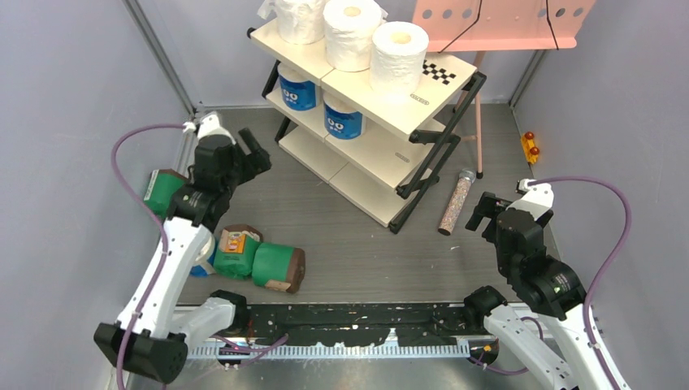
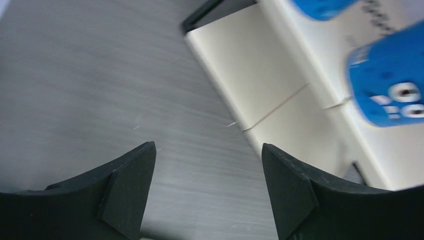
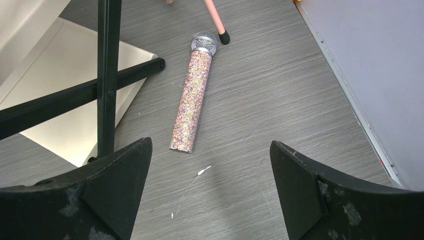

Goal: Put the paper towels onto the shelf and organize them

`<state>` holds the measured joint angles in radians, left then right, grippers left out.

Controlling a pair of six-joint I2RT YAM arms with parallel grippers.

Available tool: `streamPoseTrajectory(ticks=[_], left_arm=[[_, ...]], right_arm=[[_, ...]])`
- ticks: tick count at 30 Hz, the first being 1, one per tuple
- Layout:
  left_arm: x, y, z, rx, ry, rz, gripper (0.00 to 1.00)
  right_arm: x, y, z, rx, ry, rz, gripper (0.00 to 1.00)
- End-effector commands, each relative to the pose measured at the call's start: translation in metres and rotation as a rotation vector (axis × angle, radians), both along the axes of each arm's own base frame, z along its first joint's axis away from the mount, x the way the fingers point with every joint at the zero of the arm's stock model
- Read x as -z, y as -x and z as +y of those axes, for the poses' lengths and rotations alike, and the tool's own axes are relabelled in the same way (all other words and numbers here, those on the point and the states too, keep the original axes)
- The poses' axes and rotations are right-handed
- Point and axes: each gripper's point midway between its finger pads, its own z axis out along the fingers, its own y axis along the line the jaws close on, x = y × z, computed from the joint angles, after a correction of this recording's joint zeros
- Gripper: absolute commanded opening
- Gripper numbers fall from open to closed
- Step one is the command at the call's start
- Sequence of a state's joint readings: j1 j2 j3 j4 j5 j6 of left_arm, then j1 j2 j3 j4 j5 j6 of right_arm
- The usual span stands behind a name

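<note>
The shelf point(image 1: 382, 154) stands at the back centre. Three white rolls point(image 1: 351, 32) sit on its top tier and two blue rolls point(image 1: 343, 118) on the middle tier; the bottom tier holds nothing. On the floor at the left lie one green roll point(image 1: 162, 191) and two more green rolls point(image 1: 278, 266) side by side. A blue roll point(image 1: 201, 262) is mostly hidden under my left arm. My left gripper point(image 1: 252, 153) is open and empty over the floor beside the bottom board point(image 2: 260, 75), with a blue roll point(image 2: 390, 85) ahead. My right gripper point(image 1: 486, 210) is open and empty.
A speckled microphone-like tube point(image 3: 192, 100) lies on the floor right of the shelf's black frame point(image 3: 107, 75). A pink music stand point(image 1: 496, 20) stands behind, its leg point(image 3: 215, 20) near the tube. A small orange toy point(image 1: 530, 146) lies by the right wall.
</note>
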<state>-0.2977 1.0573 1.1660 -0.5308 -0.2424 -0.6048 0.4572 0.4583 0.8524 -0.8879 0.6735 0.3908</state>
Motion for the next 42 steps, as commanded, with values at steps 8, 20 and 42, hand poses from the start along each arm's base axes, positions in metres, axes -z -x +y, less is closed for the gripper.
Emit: streamPoseTrajectory(ticks=[8, 20, 42], left_arm=[[0.064, 0.087, 0.112, -0.276, -0.239, 0.213, 0.83], [0.099, 0.132, 0.179, -0.562, -0.237, 0.370, 0.80], [0.132, 0.187, 0.258, -1.097, -0.112, 0.421, 0.69]], right_arm=[[-0.004, -0.008, 0.007, -0.021, -0.005, -0.016, 0.95], [0.007, -0.019, 0.026, -0.112, 0.006, 0.048, 0.95], [0.010, -0.023, 0.043, -0.205, -0.012, 0.057, 0.95]])
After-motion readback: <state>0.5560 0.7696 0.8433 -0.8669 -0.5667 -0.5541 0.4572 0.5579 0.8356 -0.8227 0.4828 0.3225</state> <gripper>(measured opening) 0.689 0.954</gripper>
